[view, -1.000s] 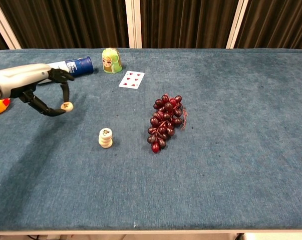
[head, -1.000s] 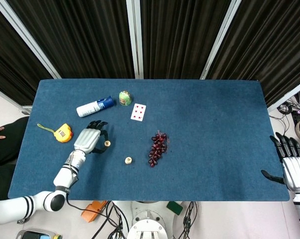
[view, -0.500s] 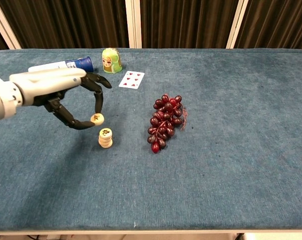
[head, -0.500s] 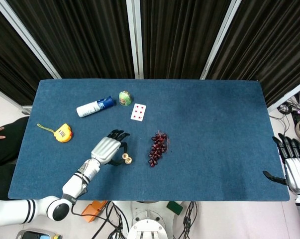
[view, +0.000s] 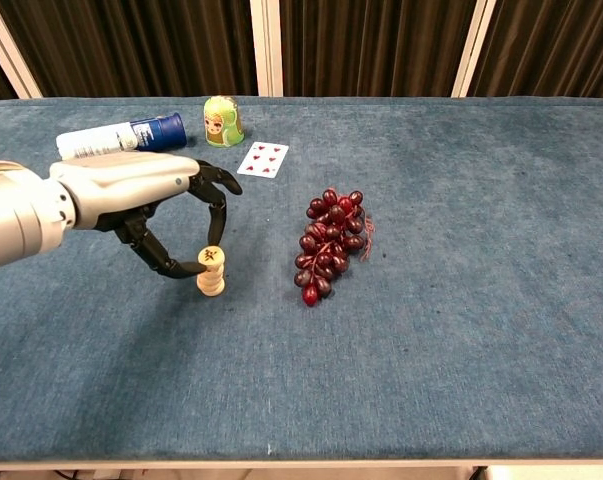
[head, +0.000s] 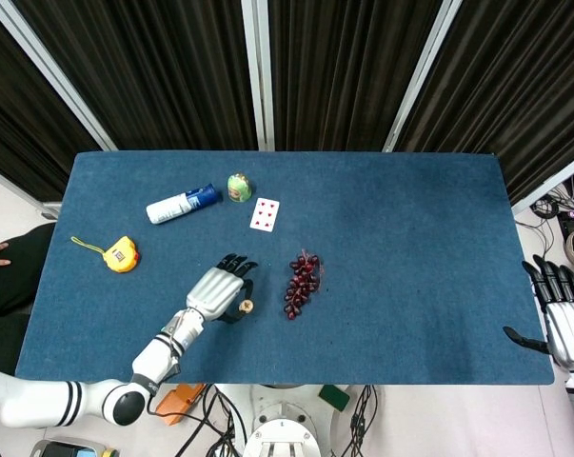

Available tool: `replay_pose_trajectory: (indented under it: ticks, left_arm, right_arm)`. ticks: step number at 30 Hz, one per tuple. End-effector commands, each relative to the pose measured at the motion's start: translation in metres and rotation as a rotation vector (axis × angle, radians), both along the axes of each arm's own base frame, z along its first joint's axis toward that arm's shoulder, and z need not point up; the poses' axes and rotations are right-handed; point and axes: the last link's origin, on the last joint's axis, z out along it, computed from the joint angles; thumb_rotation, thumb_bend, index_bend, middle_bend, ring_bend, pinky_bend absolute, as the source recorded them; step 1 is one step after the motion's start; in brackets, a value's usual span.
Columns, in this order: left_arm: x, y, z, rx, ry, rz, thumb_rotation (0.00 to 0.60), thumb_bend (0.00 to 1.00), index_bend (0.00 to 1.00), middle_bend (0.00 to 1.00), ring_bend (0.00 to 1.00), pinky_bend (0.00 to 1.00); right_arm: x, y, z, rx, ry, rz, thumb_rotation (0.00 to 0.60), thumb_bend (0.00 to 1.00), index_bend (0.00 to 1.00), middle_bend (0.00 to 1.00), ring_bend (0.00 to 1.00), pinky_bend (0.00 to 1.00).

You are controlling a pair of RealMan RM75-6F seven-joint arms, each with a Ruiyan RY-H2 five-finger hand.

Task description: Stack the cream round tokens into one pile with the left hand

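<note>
A short pile of cream round tokens (view: 212,283) stands on the blue table, left of the grapes; in the head view the pile (head: 246,306) peeks out beside my fingers. My left hand (view: 146,195) arches over it from the left and pinches the top token (view: 212,258) between thumb and a finger, the token resting on the pile. From above, the left hand (head: 215,293) leaves the top of the pile in view. My right hand (head: 563,319) hangs past the table's right edge, fingers spread, holding nothing.
A bunch of dark red grapes (view: 329,243) lies just right of the pile. Farther back are a playing card (view: 262,159), a small green doll (view: 221,121) and a white-and-blue spray bottle (view: 121,137). A yellow tape measure (head: 121,255) sits at the left.
My left hand carried a token from the left side of the table rightward and lowered it onto the top of the pile. The right hand stayed still.
</note>
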Motion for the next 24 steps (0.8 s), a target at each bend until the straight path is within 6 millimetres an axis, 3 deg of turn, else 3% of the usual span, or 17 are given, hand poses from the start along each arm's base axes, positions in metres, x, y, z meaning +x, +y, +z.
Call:
replay_pose_trajectory:
  ticks: [1,24]
  left_arm:
    - [0.0006,-0.0003,-0.0009,-0.001,0.005,-0.002,0.6,0.33,0.5,0.08,0.0,0.0]
    - [-0.005,0.0008,0.0016,0.012,0.022,0.014,0.6,0.32,0.48,0.08,0.0,0.0]
  right_arm:
    - [0.0001,-0.0001,-0.0002,0.001,-0.001,0.0,0.6,0.19,0.0,0.02,0.0,0.01]
    - [0.0018,-0.002,-0.0008,0.004,0.0,0.004,0.6,0.19,0.0,0.02,0.0,0.01]
